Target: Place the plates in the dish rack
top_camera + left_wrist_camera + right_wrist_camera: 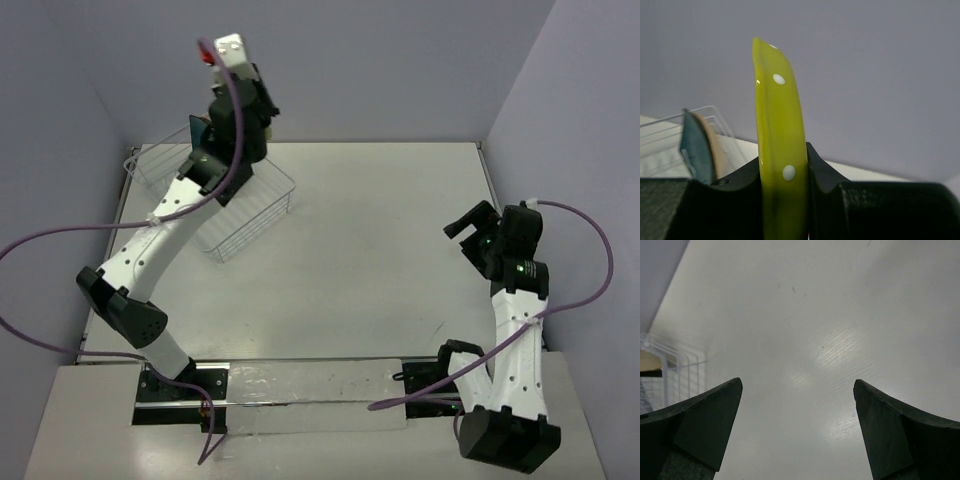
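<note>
A yellow-green plate with white dots (780, 100) stands on edge between the jaws of my left gripper (784, 157), which is shut on its rim. To its left, a dark teal plate (694, 147) stands upright in the dish rack (660, 135), with a cream plate (714, 146) just behind it. From above, my left arm reaches over the dish rack (262, 205) at the back left and hides its own fingers; the teal plate (197, 131) shows beside the wrist. My right gripper (466, 234) hangs open over the right side of the table, with nothing between its fingers.
The rack sits skewed near the back-left corner, close to the grey walls. Its wire edge (682, 370) shows at the left of the right wrist view. White table surface (380, 250) stretches between the rack and the right arm.
</note>
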Motion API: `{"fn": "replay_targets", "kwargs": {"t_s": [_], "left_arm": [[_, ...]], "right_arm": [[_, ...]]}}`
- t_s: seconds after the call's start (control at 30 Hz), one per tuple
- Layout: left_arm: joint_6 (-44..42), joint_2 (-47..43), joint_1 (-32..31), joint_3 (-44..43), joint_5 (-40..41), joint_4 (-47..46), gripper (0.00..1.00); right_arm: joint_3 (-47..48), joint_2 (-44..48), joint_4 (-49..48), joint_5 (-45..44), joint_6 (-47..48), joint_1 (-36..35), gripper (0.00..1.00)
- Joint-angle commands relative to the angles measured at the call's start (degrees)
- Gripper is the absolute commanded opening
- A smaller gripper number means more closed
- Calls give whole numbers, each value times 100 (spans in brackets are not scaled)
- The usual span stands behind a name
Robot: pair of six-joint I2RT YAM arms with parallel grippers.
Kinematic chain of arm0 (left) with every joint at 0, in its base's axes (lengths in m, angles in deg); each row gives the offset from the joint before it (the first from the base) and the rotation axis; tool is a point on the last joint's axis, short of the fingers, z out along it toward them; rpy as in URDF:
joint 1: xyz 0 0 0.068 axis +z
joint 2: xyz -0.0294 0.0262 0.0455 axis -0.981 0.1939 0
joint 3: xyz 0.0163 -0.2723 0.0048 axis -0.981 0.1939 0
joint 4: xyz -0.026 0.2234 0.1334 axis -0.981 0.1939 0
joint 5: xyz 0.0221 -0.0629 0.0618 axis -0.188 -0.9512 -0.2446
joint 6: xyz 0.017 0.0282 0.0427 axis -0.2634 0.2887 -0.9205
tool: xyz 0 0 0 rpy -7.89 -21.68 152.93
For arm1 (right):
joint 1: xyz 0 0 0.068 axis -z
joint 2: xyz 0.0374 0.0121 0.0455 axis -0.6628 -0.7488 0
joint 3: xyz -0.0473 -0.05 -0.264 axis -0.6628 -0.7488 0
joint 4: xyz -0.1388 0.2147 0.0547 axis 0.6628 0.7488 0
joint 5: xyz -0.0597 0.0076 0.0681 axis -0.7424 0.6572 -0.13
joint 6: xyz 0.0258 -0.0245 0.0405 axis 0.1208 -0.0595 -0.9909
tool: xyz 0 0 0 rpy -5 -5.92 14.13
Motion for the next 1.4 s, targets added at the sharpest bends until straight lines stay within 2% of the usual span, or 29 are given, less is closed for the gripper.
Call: {"fn": "replay_targets", "kwargs": {"t_s": [0.0,0.2,0.37,0.53,0.73,0.9,1.1,1.37], "left_arm": [[981,-413,534,-332,350,540,0],[1851,-312,1783,-580,-350,1548,0],[2042,-187,2320,-298,-641,1464,0],[2355,120,2981,-277,-1325,1410,0],[2606,389,3270,128,-1681,984,0],[2608,831,3549,54,-2189,703,0],[2371,1012,3604,363,-2434,54,0],[1968,1263,3689,592,-2853,-362,0]], "right_arm": [[294,-720,-582,-1079,226,-971,100],[546,-1708,-822,-1051,361,-1389,100],[718,-2086,-896,-1126,470,-1462,100],[779,-2440,-888,-1314,628,-1471,100],[792,-2840,-940,-1304,610,-1462,100],[1039,-3122,-859,-1234,542,-1469,100],[1148,-3209,-811,-1137,543,-1471,100],[1181,-3186,-619,-1415,552,-1471,100]]}}
